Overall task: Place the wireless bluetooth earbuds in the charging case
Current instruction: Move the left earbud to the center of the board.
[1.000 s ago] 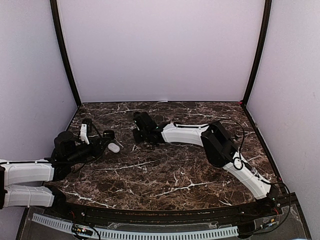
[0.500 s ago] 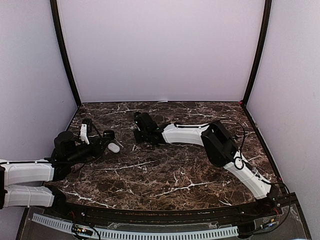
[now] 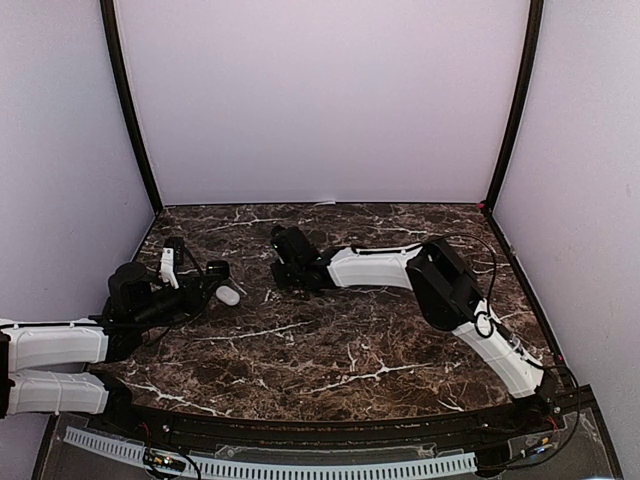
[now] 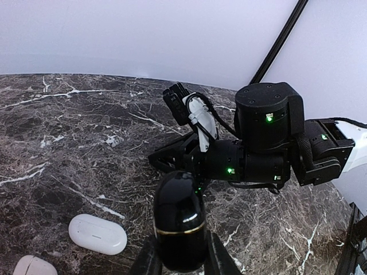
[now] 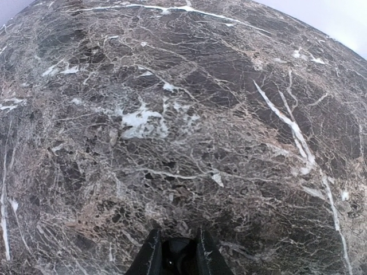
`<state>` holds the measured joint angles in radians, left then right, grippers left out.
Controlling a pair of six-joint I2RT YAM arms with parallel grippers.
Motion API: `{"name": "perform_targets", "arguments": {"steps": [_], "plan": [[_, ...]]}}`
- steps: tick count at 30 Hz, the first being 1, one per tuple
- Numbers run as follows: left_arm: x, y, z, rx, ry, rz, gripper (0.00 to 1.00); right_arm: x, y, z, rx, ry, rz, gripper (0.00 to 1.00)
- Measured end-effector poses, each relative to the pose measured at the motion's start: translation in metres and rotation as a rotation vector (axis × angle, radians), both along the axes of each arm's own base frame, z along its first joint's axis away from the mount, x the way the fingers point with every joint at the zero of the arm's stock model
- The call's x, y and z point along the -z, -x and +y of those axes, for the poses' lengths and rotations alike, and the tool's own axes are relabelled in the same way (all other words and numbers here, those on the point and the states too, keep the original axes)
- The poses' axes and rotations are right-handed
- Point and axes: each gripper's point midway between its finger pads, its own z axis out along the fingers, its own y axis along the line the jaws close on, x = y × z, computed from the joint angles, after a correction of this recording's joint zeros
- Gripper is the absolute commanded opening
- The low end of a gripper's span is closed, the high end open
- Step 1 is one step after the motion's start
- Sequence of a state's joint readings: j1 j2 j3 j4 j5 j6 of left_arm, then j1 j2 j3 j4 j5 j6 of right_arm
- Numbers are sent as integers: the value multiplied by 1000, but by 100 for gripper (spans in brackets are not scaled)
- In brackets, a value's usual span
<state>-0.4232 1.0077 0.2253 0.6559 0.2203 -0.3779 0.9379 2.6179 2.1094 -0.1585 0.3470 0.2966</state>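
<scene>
Black charging case [image 4: 179,220]: shiny, egg-shaped and closed, with a thin gold line round it. It sits right in the left claw, sticking out past the fingers.
Left claw [image 4: 180,245]: clenched on the black charging case, one finger on each side. It is held up above the desk.
Earbuds: too small to pick out for sure in any view.
Dark bit [image 5: 172,259]: a small dark shape low between the right claw's fingers. I cannot tell what it is.
Right claw [image 5: 175,247]: pointing down, close over the desk. Its fingers [image 5: 150,255] stand near each other with a thin gap. I cannot tell if it is gripping anything.
First white case [image 4: 97,234]: a closed white pebble shape lying flat on the desk, near the left claw and lower than it.
Second white case [image 4: 31,266]: just beside the first, farther from the left claw, cut off by the picture's edge.
Right arm [image 4: 269,137]: black and white with little green lights, straight ahead of the left claw.
Desk [image 3: 350,350]: dark brown marble with white lines, under both claws.
</scene>
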Motion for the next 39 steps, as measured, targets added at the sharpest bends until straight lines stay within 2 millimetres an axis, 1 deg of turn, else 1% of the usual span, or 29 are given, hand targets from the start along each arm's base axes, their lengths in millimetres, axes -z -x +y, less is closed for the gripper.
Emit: {"name": "perform_targets", "arguments": {"steps": [5,9,11,16,18,19,24,31,37,39], "plan": [[0,0,0,0,0,0,20,0,4,-10,13,20,3,17],[0,0,0,0,0,0,20,0,16,-32,34,49,14,17],[0,0,0,0,0,0,20,1,24,-47,46,64,23,17],[0,0,0,0,0,0,20,2,54,-96,73,102,59,17],[0,0,0,1,0,0,20,4,70,-118,82,106,80,15],[0,0,0,0,0,-1,20,3,75,-125,85,106,85,15],[0,0,-1,4,1,1,20,7,114,-168,100,81,141,14],[6,0,-2,10,-5,18,20,8,160,-206,109,47,195,14],[8,2,-4,24,-5,26,20,8,177,-219,106,27,228,14],[8,2,-4,26,-5,27,20,8,179,-221,105,30,235,15]]}}
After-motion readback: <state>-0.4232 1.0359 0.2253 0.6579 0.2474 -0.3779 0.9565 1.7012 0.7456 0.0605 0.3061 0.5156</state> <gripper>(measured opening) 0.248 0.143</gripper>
